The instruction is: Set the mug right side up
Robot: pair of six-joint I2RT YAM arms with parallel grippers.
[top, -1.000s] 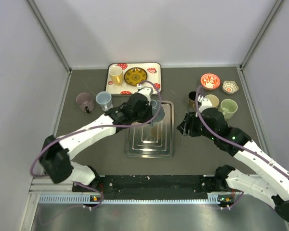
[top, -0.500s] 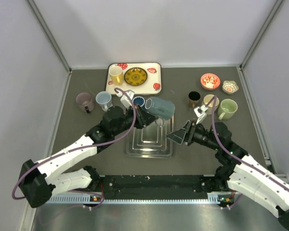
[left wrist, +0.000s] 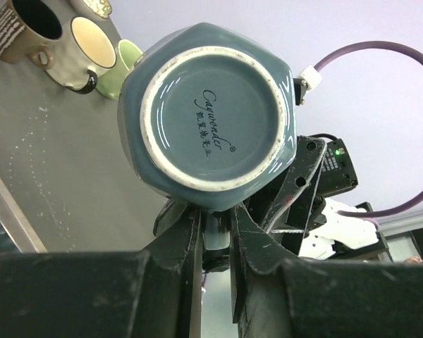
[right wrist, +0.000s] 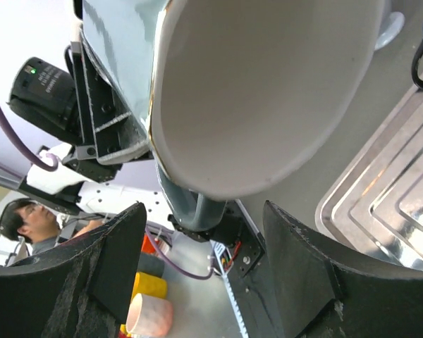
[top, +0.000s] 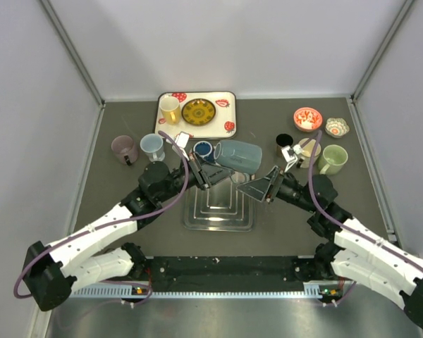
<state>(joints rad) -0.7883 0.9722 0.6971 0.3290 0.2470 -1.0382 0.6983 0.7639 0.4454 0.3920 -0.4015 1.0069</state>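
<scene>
Mugs are set well to the left of the left hand [top: 210,172]: a purple mug [top: 123,148] and, nearer to the hand, a pale blue cup [top: 151,146]. Beyond the hand a strawberry-patterned tray [top: 223,115] is seen, carrying a yellow mug [top: 170,109] and a dark round dish [top: 197,111]. A small dark blue cup [top: 202,148] stands just beyond the hand's fingers.

The left hand is pressed nearly together, and the handle [left wrist: 216,231] of the blue-grey mug [top: 238,155] is pinched between its fingers. The mug is held clear of the desk [top: 113,183], lying on its side in the air above the far end of the steel tray [top: 218,215], which lies below both hands. Its base is turned toward the left hand and its white mouth toward the right hand [top: 262,186].

The right hand is spread wide just to the right of the mug, and nothing is gripped by it. In the right wrist view its two fingers are seen on either side of the mug's lower edge; whether they touch it cannot be told.

Beyond and to the right of that hand, a dark mug [top: 284,144], a cream mug [top: 309,149] and a green mug [top: 333,158] are grouped closely. Farther beyond them, a red bowl [top: 307,118] and a small patterned bowl [top: 337,127] are placed.
</scene>
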